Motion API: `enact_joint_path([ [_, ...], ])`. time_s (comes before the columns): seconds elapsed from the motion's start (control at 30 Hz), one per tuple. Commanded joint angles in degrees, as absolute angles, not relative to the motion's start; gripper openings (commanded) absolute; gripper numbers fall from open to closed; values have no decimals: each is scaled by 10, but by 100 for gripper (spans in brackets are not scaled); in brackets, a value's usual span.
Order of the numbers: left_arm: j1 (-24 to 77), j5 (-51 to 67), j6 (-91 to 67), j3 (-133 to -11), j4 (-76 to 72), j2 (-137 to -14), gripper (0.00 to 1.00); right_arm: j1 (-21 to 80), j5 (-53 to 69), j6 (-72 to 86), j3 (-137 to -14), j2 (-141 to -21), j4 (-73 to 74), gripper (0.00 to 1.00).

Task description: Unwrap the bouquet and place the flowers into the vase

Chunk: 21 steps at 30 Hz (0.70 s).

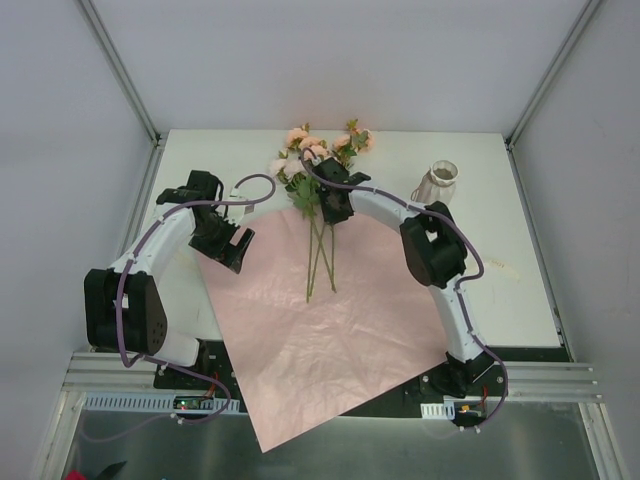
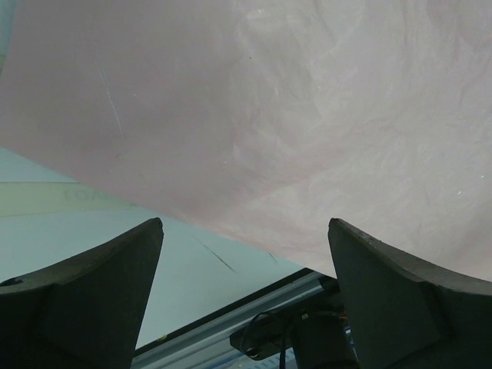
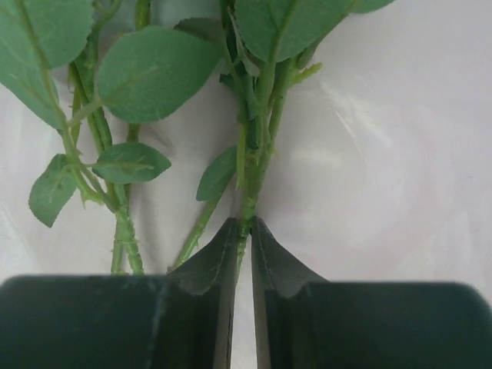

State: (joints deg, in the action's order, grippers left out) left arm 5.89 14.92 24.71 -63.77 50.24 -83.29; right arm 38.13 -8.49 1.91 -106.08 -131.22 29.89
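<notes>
1. Flowers [image 3: 252, 184]: one green stem pinched between the nearly closed fingers of the right hand [image 3: 243, 224], just below the leaves.
2. Other stems lie beside it on the unfolded pink paper sheet [image 1: 310, 340].
3. Vase [image 1: 437, 183]: stands on the worktop [image 1: 500, 270], right of the blooms, apart.
4. Left hand [image 2: 244, 221]: released, jaws wide, over the sheet's left edge.

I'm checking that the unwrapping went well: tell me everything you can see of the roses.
The peach and pale pink roses with green leaves lie unwrapped, thin green stems flat on the spread pink paper sheet, blooms toward the white table's far edge. The right arm's black tool is pinched on one stem below the leaves.
</notes>
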Motion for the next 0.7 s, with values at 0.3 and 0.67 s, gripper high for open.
enact_joint_path([
  [0.3,54,135,248,-628,501,-813,89,387,-118,39,-935,-1183,223,1],
  [0.67,54,142,247,-628,492,-821,89,416,-237,58,-758,-1006,107,1],
])
